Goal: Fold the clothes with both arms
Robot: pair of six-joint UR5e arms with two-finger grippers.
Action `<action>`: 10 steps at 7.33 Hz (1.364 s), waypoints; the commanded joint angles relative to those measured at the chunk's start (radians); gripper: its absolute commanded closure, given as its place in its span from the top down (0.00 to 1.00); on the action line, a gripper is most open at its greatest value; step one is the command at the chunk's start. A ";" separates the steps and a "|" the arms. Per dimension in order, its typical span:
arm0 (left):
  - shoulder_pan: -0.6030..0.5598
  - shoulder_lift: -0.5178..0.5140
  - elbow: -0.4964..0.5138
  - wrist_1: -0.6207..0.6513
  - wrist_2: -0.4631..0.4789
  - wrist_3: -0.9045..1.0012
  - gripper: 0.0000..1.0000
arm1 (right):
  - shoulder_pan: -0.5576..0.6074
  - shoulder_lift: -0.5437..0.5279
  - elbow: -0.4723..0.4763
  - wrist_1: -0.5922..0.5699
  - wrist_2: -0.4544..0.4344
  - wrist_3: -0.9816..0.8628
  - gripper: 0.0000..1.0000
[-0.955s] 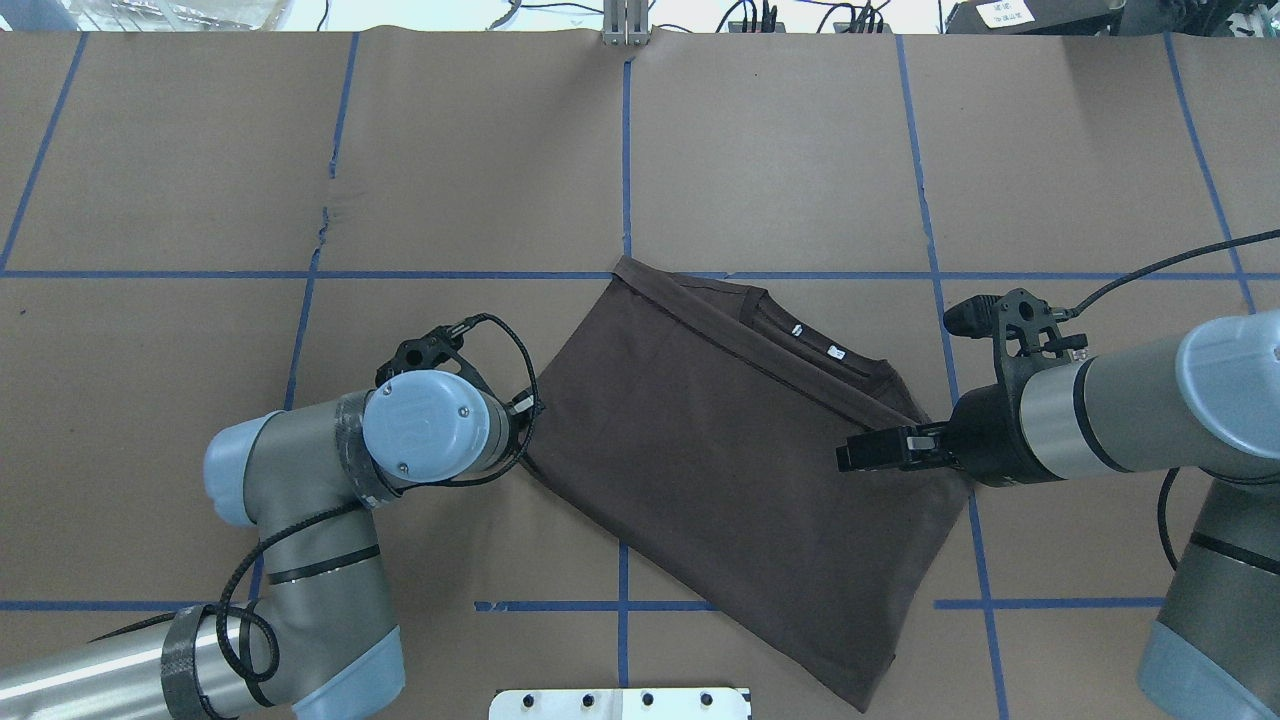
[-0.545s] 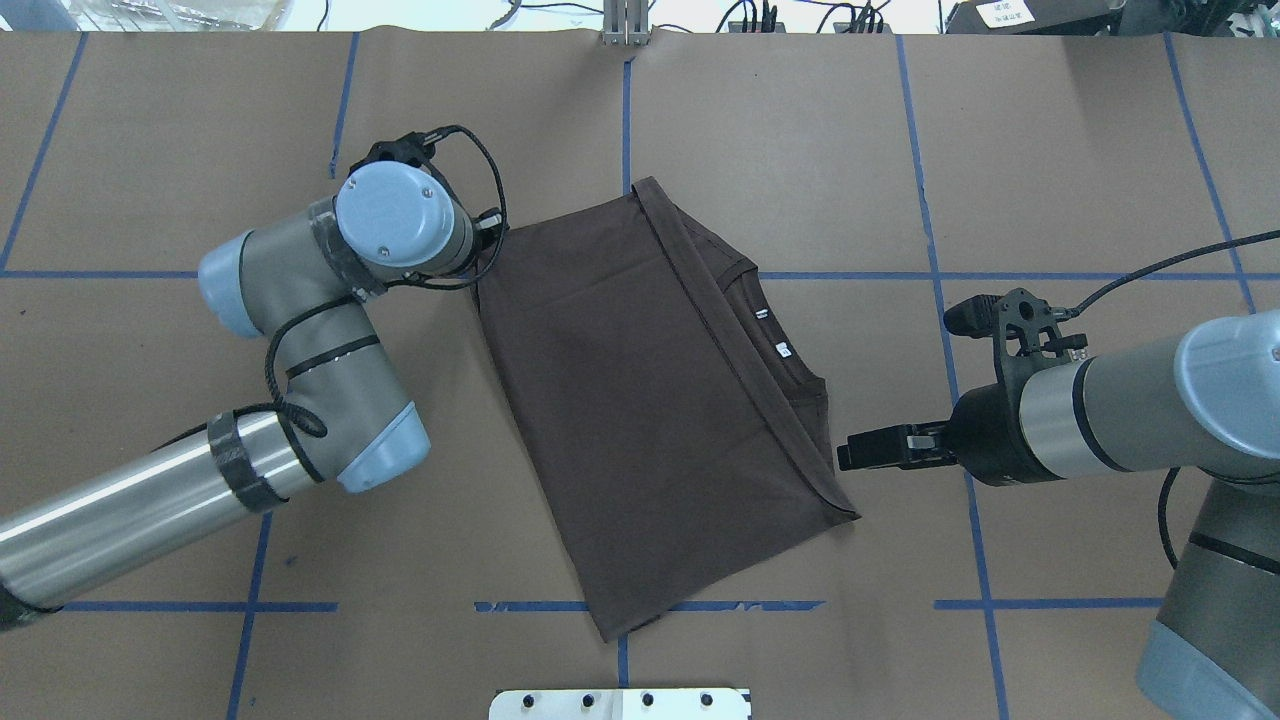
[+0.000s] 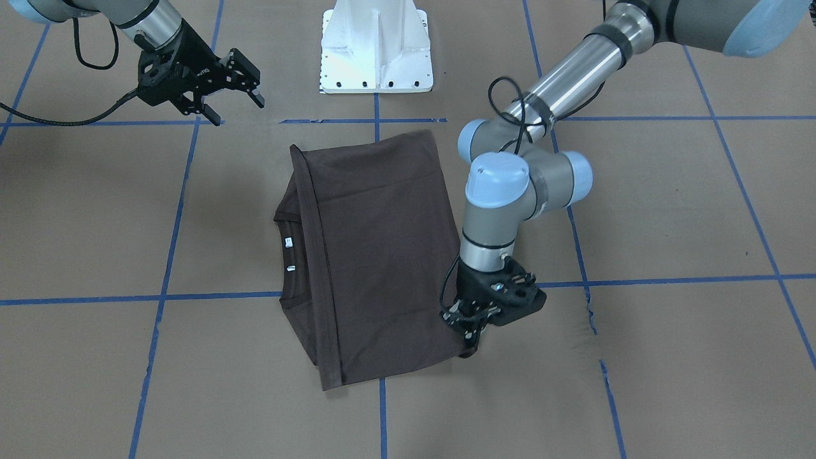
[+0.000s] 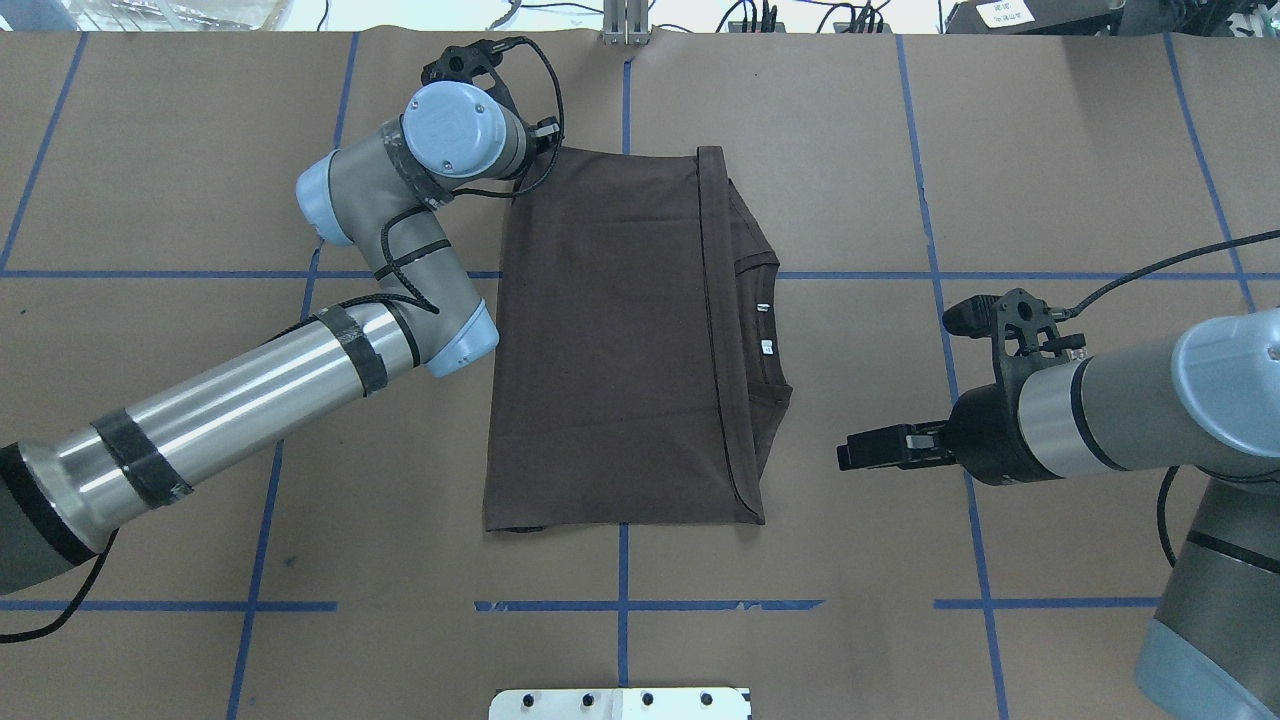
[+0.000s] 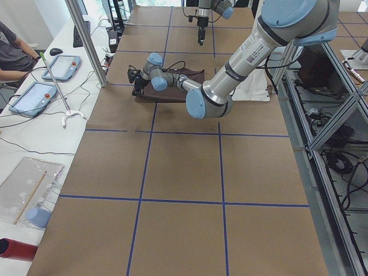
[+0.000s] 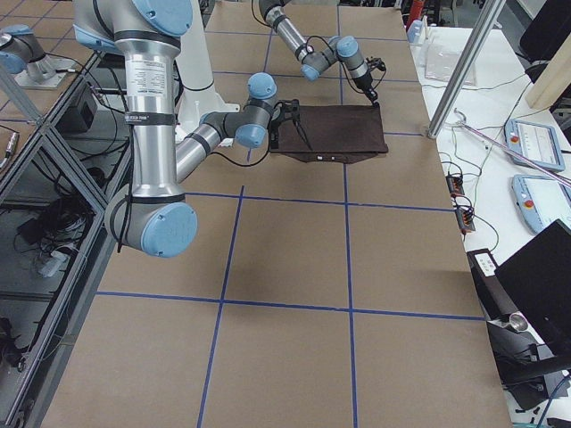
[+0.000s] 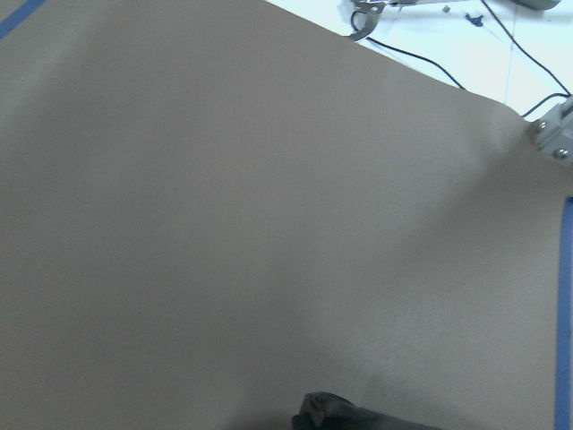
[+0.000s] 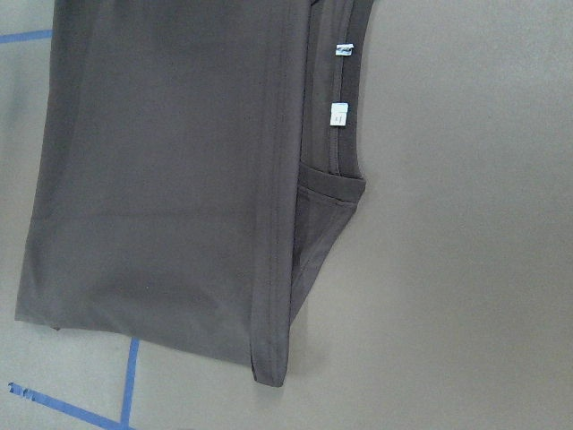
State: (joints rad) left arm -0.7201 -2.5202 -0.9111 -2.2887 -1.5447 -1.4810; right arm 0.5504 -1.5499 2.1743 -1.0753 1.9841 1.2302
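The dark brown T-shirt [image 4: 610, 340] lies folded flat on the brown paper table, collar and labels [image 4: 765, 320] on its right side. It also shows in the front view [image 3: 376, 255] and the right wrist view [image 8: 170, 161]. My left gripper [image 3: 470, 341] points down at the shirt's far left corner and is shut on that corner. In the overhead view its fingers are hidden under the wrist. A dark bit of fabric [image 7: 340, 414] shows in the left wrist view. My right gripper [image 3: 236, 109] is open and empty, to the right of the shirt.
The white pedestal plate [image 4: 620, 703] sits at the near table edge. Blue tape lines [image 4: 940, 300] divide the paper. A metal post [image 4: 625, 30] and cables stand at the far edge. Tablets [image 5: 34, 95] lie on a side table beyond it.
My left arm has swept away from the robot with the shirt's corner, dragging and turning the shirt until it lies square. The right gripper has stayed put; the shirt slid away from it.
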 commanded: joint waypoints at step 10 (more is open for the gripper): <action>-0.061 0.325 -0.747 0.517 -0.216 0.153 1.00 | -0.087 0.471 -0.313 -0.492 -0.177 -0.021 1.00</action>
State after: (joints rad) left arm -0.8010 -2.2624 -1.4598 -1.9333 -1.7194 -1.3284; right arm 0.4904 -1.1659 1.9421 -1.5040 1.8493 1.2100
